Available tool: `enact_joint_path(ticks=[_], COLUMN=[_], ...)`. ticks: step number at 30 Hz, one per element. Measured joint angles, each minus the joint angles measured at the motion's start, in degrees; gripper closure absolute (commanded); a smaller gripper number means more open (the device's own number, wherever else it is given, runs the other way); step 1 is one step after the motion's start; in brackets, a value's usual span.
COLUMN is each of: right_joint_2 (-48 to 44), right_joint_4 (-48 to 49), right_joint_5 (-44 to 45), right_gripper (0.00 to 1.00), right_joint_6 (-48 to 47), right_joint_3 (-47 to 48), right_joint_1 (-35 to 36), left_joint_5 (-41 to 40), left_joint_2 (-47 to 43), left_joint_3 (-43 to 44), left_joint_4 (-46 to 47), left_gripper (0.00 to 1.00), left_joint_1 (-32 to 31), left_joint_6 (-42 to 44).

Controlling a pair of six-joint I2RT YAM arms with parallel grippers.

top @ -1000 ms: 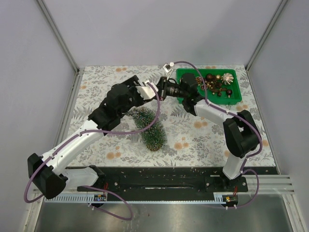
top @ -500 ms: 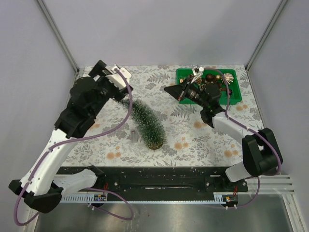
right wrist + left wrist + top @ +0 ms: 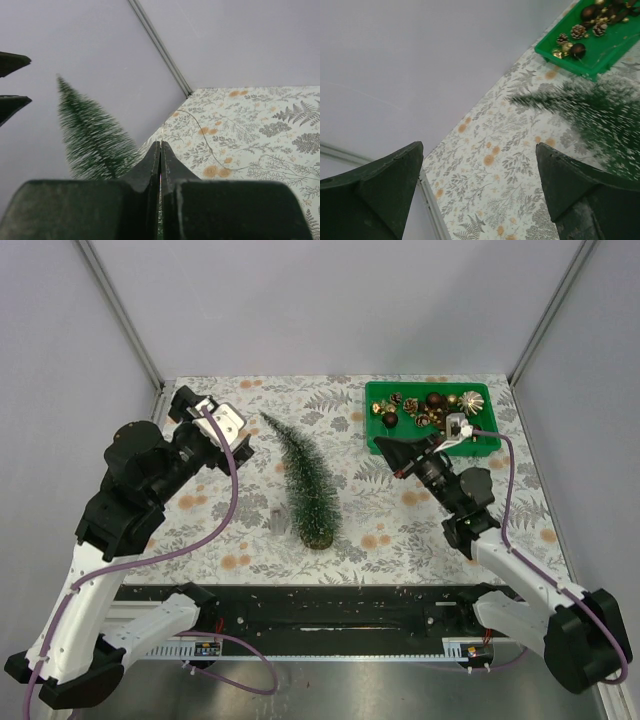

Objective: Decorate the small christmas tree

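- Your small christmas tree (image 3: 305, 480) stands on its round base near the middle of the floral table cover (image 3: 400, 525). Its tip points toward the far left in the overhead view. No ornament shows on its bristles in any view.
- Your left gripper (image 3: 238, 443) hangs to the left of the tree's upper half, near the tip but apart from it. In its own wrist view, the gripper (image 3: 477, 147) has both dark fingers spread wide with nothing between them. That view shows the tree (image 3: 605, 115) as a blur off to the right.
- Your right gripper (image 3: 392, 450) sits just in front of the near left corner of the green tray (image 3: 376, 405), to the right of the tree and well apart from it. Its fingers point toward the tree.
- In the right wrist view, that gripper (image 3: 160, 146) has its fingers pressed flat together. A hair-thin curved line runs out from the tips across the cover, and it may be a thread caught between them, but you can't be sure at this size.
- The same view shows the tree (image 3: 90, 137) upright ahead and to the left.
- The ornaments (image 3: 435, 405) lie loose in the tray at the far right of the table. They include pine cones, dark brown balls and gold pieces.
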Motion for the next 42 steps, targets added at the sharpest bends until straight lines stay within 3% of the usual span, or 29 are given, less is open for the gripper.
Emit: enact_joint_path(ticks=[13,20,25,29,34,42], right_joint_2=[-12.09,-9.92,-8.46,-7.63,-6.8,-3.54], right_joint_4=[-2.86,-10.27,-12.55,-13.11,-12.74,-10.62], right_joint_5=[5.97,8.28,13.03,17.66,22.88,29.03], right_gripper=[0.97,0.97,0.98,0.97,0.97,0.97], right_joint_6=[-9.6,-26.49,-40.26,-47.6,-54.23,-62.93], right_joint_3=[-3.85,1.77,4.13,4.11,3.85,3.39], right_joint_1=[9.4,21.57,32.85,37.51,41.99,46.66], left_joint_5=[9.86,14.43,21.79,27.76,32.68,37.62], left_joint_2=[0.37,4.52,8.96,11.87,13.53,13.57], left_joint_3=[0.02,7.39,15.5,18.88,17.75,8.98], left_joint_4=[-4.04,-5.55,-5.57,-5.95,-9.86,-15.34], left_gripper=[0.01,0.01,0.01,0.01,0.01,0.01], left_joint_1=[0.0,0.0,-0.15,-1.7,-5.95,-9.49], left_joint_6=[-4.04,-6.93,-12.0,-15.47,-17.07,-19.26])
